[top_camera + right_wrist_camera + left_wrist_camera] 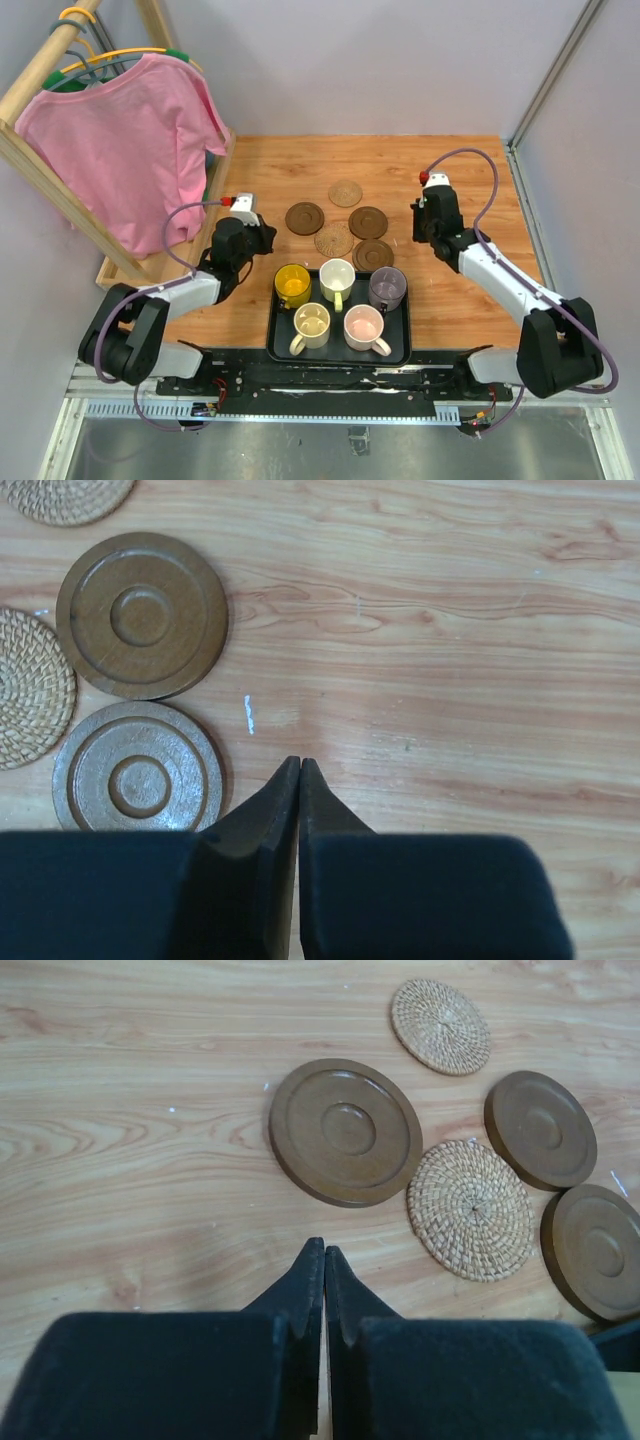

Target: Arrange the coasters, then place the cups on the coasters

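Three dark brown coasters [305,216] [368,221] [373,255] and two woven tan coasters [345,192] [334,239] lie in a loose cluster on the wooden table. In front of them toward me, a black tray [335,358] holds the cups: yellow [293,284], white [337,278], grey-purple [387,288], cream [311,323] and pink [364,326]. My left gripper [324,1250] is shut and empty, just short of the largest-looking dark coaster [345,1131]. My right gripper [300,763] is shut and empty beside a dark coaster [138,772], on its right.
A pink shirt [120,150] hangs on a wooden rack [150,265] along the table's left side, close to my left arm. Grey walls bound the table at the back and right. Bare wood [450,630] lies right of the coasters.
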Tool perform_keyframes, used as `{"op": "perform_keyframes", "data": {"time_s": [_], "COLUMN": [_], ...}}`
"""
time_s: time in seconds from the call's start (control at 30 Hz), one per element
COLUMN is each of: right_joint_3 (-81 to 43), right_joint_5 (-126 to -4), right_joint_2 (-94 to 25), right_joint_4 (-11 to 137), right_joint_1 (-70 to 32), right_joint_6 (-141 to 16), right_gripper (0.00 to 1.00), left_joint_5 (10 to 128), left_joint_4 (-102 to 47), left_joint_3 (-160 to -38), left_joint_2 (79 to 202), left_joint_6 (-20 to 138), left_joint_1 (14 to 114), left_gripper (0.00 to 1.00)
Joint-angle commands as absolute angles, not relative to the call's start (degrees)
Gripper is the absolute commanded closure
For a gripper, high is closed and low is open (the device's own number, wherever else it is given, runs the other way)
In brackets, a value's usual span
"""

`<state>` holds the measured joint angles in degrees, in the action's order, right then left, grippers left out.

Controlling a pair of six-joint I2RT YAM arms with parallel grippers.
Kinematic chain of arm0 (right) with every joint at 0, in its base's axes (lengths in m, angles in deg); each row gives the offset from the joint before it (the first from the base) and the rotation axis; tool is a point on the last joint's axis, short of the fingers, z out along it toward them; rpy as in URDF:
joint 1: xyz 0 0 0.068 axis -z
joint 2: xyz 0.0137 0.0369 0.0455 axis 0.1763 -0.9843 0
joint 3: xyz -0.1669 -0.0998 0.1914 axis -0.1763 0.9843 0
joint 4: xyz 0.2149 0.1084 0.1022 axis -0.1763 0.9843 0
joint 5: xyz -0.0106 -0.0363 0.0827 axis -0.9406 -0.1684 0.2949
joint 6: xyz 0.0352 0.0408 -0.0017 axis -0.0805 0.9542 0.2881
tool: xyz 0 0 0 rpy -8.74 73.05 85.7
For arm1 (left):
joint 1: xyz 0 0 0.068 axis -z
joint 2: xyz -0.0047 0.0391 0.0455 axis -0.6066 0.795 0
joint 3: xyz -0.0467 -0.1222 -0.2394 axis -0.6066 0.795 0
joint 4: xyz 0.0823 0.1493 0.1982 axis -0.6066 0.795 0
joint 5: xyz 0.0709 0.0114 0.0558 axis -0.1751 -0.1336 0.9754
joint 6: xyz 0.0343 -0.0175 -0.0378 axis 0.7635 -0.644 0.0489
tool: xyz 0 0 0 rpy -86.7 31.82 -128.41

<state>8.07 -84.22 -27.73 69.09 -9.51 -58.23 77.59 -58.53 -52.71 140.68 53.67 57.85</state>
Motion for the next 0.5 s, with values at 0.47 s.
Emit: {"op": "perform_keyframes", "data": {"time_s": [0.47], "right_joint_3": [3.09], "right_joint_5": [-67.05], "right_joint_2": [-44.69], "right_joint_4": [67.32], "right_joint_1": [-16.0], "right_joint_6": [-55.85], "right_gripper": [0.99], "left_joint_5": [74.3], "left_joint_4": [-62.85], "left_joint_3": [-66.8], "left_joint_2": [159.99], "left_joint_6": [55.26], "left_joint_1": [65.59], "left_gripper": [0.99]}}
